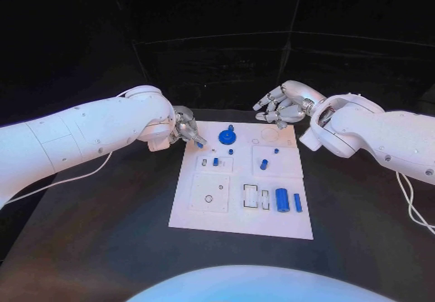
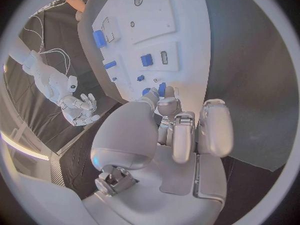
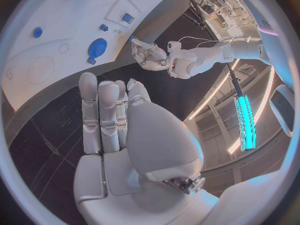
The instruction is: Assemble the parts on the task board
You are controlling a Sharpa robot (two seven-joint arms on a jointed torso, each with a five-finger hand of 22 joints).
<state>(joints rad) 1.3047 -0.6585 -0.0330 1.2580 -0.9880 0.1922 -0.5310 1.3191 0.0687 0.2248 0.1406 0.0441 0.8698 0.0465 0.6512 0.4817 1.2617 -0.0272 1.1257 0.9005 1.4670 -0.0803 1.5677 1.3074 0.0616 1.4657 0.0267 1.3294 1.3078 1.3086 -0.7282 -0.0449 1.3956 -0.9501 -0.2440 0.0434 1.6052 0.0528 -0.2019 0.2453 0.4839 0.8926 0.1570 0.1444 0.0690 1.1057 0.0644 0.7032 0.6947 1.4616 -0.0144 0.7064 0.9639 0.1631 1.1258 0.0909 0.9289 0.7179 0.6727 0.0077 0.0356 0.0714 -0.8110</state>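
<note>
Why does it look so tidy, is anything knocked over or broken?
Nothing stands out. The task board lies flat and square on the black table, with the blue parts, such as the gear and the cylinder, sitting neatly on it. The left hand pinches a small blue part at the board's corner.

The left arm is a thick, glossy white shell built of rounded segments, dotted with small dark screws, and a thin white cable hangs beneath it. The right arm matches, with a white cable too. Each ends in a silver metallic hand, left hand and right hand, with jointed fingers.
</note>
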